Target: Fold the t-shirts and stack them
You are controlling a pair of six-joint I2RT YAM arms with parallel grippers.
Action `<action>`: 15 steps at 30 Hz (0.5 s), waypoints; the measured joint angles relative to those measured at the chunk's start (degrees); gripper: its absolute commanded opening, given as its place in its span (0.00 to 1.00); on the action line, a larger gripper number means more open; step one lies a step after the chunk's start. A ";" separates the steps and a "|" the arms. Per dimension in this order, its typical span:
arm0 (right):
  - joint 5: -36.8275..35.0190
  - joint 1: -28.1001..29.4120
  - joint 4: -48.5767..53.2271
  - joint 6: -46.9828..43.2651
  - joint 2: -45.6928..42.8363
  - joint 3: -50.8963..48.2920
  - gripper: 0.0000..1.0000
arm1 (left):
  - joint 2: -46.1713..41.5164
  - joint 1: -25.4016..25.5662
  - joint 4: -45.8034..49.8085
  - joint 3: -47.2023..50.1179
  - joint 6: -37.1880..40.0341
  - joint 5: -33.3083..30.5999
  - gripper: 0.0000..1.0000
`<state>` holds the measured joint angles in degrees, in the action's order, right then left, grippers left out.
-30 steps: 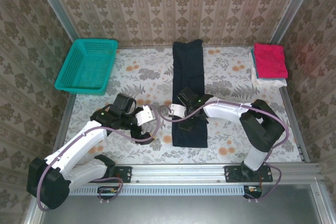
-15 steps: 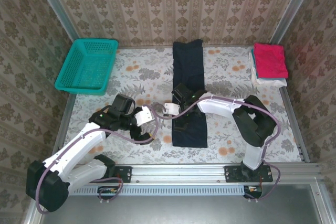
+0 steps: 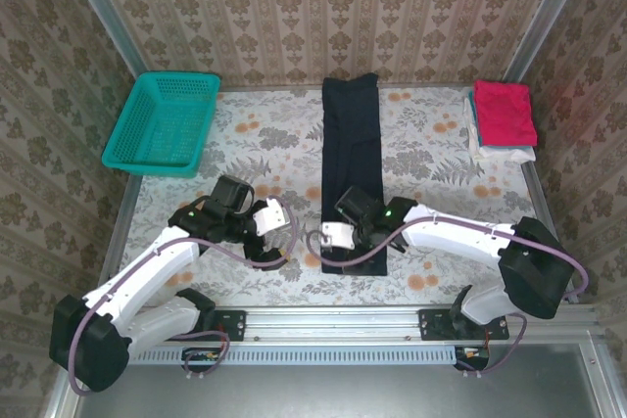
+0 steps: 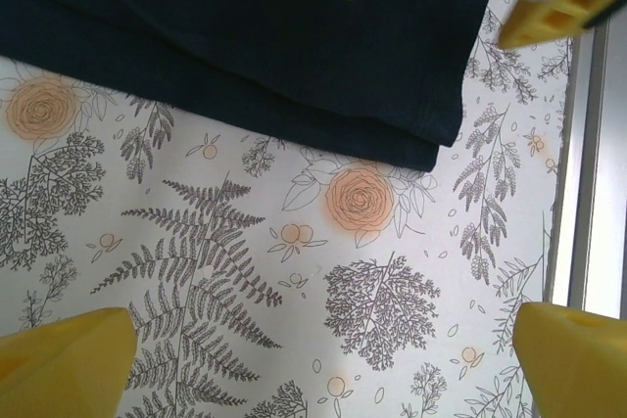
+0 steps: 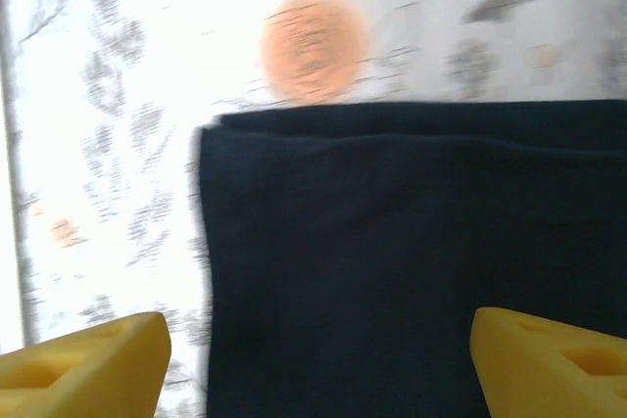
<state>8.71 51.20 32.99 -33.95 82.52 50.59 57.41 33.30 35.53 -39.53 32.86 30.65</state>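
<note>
R gripper [image 5: 313, 369] spread wide, empty, above near end of dark navy cloth t-shirt [image 3: 351, 134]; long axis near–far. L gripper [image 4: 318, 359] likewise spread, empty.

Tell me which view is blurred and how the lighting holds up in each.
Right wrist view: smeared by motion blur, the tablecloth washed out bright beside the navy t-shirt. Left wrist view: sharp, with the fern print crisp, the shirt's hem clear and the light even. Top external view: in focus and softly lit, with a pinkish cast on the wall beside the magenta t-shirt.
</note>
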 measured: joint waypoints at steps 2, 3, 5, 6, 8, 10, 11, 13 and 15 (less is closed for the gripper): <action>-0.39 1.51 0.83 0.81 0.02 -0.81 0.78 | 0.26 0.11 0.02 0.04 0.42 0.46 1.00; -0.61 1.90 1.20 1.18 0.02 -1.01 0.78 | 0.55 0.15 -0.02 0.04 0.55 0.66 1.00; -0.83 2.45 1.60 1.44 0.07 -1.14 0.78 | 1.03 0.15 0.00 0.04 0.79 0.74 1.00; -0.85 2.67 1.57 1.64 0.15 -1.18 0.78 | 1.11 0.15 0.00 0.04 0.85 0.83 1.00; -0.92 2.99 1.55 1.66 0.76 -1.22 0.77 | 1.09 0.15 0.00 0.04 0.98 0.98 1.00; -1.11 3.08 1.38 1.64 1.81 -1.60 0.76 | 1.03 0.15 -0.17 0.17 1.09 1.07 1.00; -1.33 3.08 1.29 1.64 2.29 -1.84 0.76 | 0.96 0.15 -0.28 0.28 1.09 1.09 1.00; -1.88 3.08 0.81 1.62 3.56 -2.51 0.75 | 0.61 0.15 -0.55 0.57 1.09 1.09 1.00; -2.60 3.13 0.33 1.42 4.68 -2.97 0.73 | 0.20 0.15 -0.85 0.68 1.09 1.09 1.00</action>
<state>6.11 54.33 33.32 -32.53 87.20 47.62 57.60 33.45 34.68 -38.85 33.95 31.75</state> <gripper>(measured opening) 0.742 0.997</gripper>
